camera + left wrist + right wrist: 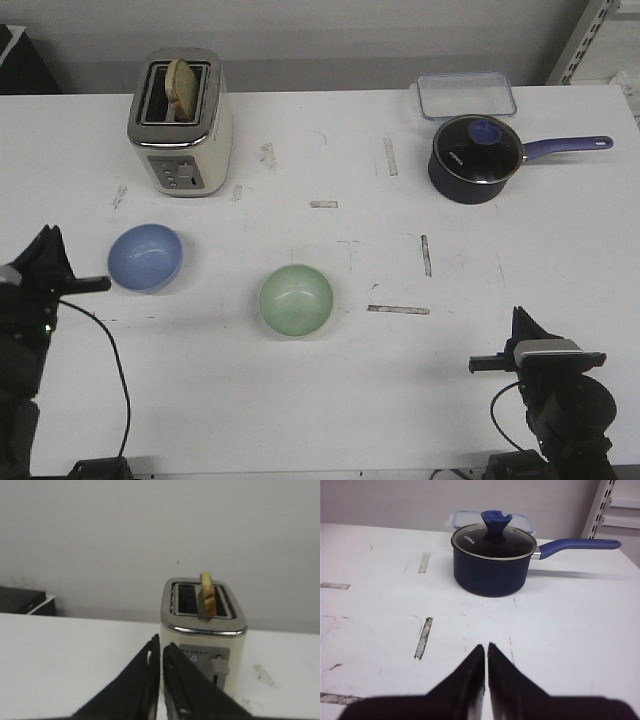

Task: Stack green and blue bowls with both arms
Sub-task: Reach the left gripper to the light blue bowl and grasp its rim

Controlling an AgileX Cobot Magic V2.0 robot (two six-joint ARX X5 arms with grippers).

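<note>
The pale blue bowl (146,257) sits upright on the white table at the left. The mint green bowl (296,299) sits upright near the middle, apart from it. My left gripper (48,243) is at the left edge, just left of the blue bowl, shut and holding nothing; in the left wrist view its fingers (160,645) are closed together in front of the toaster. My right gripper (521,322) is at the front right, well away from both bowls, shut and holding nothing (486,646). Neither wrist view shows a bowl.
A cream toaster (181,121) with a slice of bread stands at the back left. A dark navy saucepan (476,157) with glass lid and purple handle stands at the back right, a clear lidded container (466,95) behind it. Tape marks dot the table (330,400).
</note>
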